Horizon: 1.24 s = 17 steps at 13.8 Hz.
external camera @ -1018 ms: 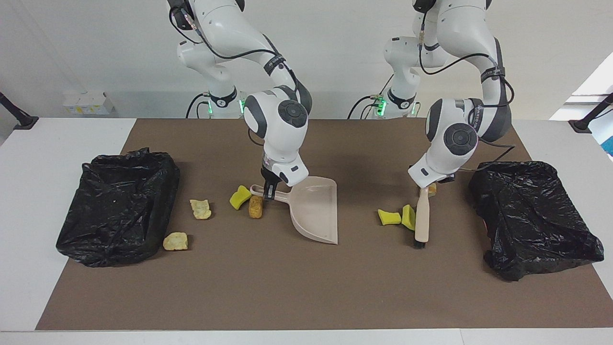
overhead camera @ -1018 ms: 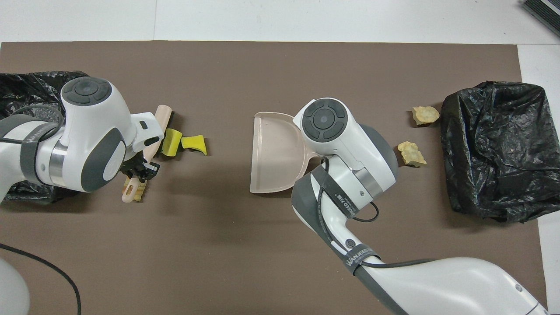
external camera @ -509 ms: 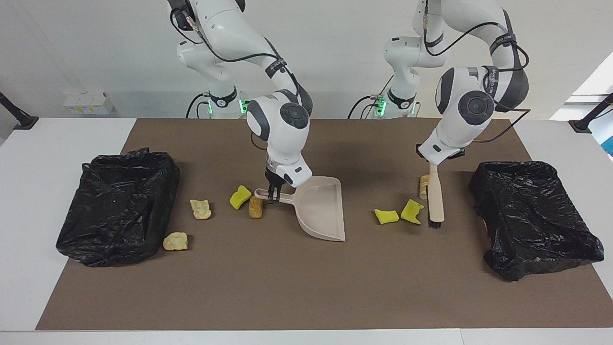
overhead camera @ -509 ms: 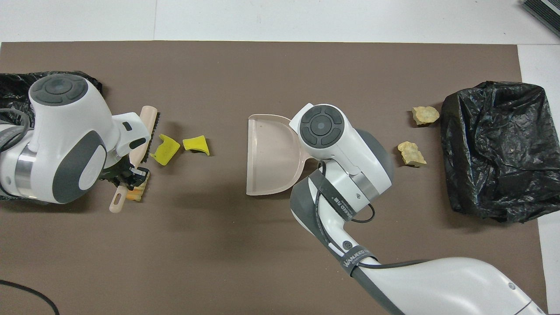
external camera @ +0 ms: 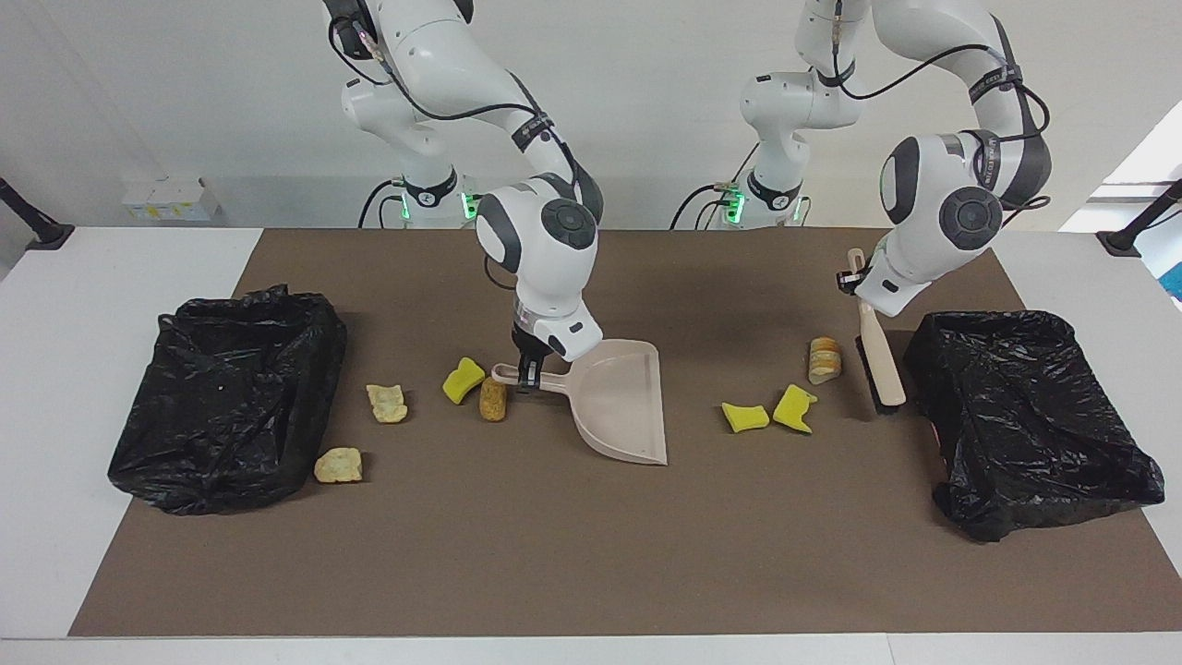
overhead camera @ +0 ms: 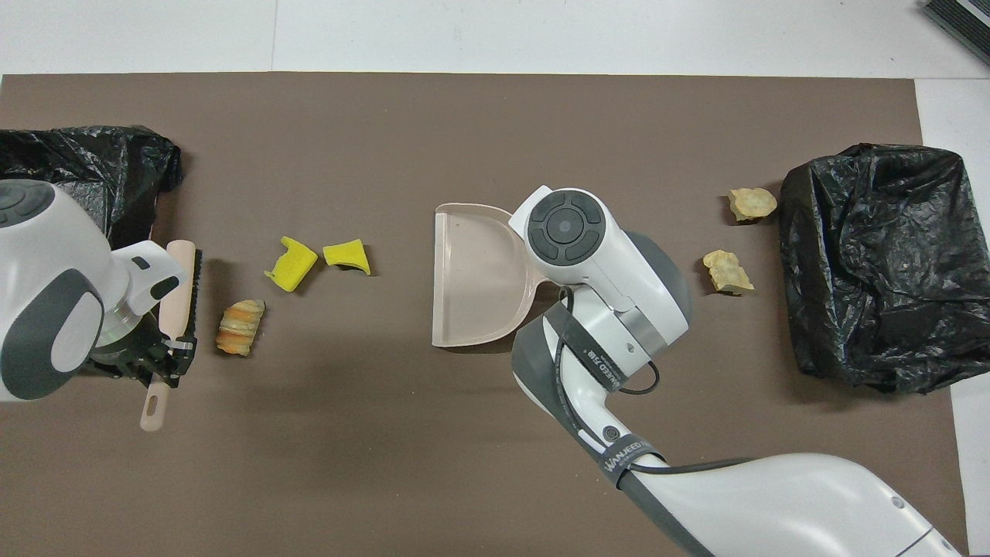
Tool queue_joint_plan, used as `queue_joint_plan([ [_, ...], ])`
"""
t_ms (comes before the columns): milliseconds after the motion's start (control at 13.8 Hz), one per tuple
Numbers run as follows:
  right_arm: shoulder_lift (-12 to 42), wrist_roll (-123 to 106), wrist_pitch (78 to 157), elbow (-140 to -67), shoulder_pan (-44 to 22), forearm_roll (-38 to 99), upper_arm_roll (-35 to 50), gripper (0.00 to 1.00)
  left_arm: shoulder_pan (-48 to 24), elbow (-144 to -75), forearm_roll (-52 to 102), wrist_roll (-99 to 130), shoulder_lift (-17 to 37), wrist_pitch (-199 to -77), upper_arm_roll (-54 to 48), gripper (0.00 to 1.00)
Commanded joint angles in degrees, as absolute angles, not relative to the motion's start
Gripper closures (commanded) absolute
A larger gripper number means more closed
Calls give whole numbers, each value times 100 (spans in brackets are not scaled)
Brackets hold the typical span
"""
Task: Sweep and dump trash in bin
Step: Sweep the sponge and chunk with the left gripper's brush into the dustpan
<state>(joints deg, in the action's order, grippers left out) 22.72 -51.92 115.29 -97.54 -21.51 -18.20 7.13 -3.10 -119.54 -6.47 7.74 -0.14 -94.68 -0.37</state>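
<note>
My right gripper point(external camera: 528, 371) is shut on the handle of the beige dustpan point(external camera: 617, 399), which rests on the mat with its mouth toward the left arm's end; it also shows in the overhead view point(overhead camera: 473, 275). A yellow sponge point(external camera: 463, 380) and a brown bread piece point(external camera: 492, 399) lie by the handle. My left gripper point(external camera: 851, 279) is shut on the brush point(external camera: 877, 356), tilted, with its head low beside the bin point(external camera: 1025, 416). Two yellow sponges point(external camera: 746, 417) point(external camera: 794, 407) and a bread roll point(external camera: 824, 359) lie between brush and dustpan. Two tan pieces point(external camera: 387, 403) point(external camera: 338, 465) lie near the other bin point(external camera: 226, 397).
Both bins are lined with black bags and stand at the two ends of the brown mat point(external camera: 554, 554). In the overhead view the right arm point(overhead camera: 603, 309) covers the scraps by the dustpan handle. White table shows around the mat.
My left gripper has carried the brush up and toward the left arm's end bin, uncovering the bread roll. One yellow sponge was nudged. The dustpan shifted slightly toward the left arm's end.
</note>
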Motion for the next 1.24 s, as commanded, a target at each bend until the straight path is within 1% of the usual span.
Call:
queue_joint_plan([
  [0, 2285, -5273, 11663, -9853, -2145, -1907, 765, 100, -220, -12795, -659, 1106, -597, -10070, -70, 100],
  [145, 2285, -5273, 11654, -9853, -2145, -1907, 765, 100, -132, -13016, -659, 1379, -694, -10300, -70, 100],
  [872, 2285, -5273, 11663, -9870, -2145, -1907, 765, 100, -44, -13280, -782, 1678, -677, -10634, -70, 100],
  [1163, 2276, -5273, 11654, -9870, -2145, -1907, 765, 100, -158, -13315, -853, 2284, -580, -10853, -88, 100],
])
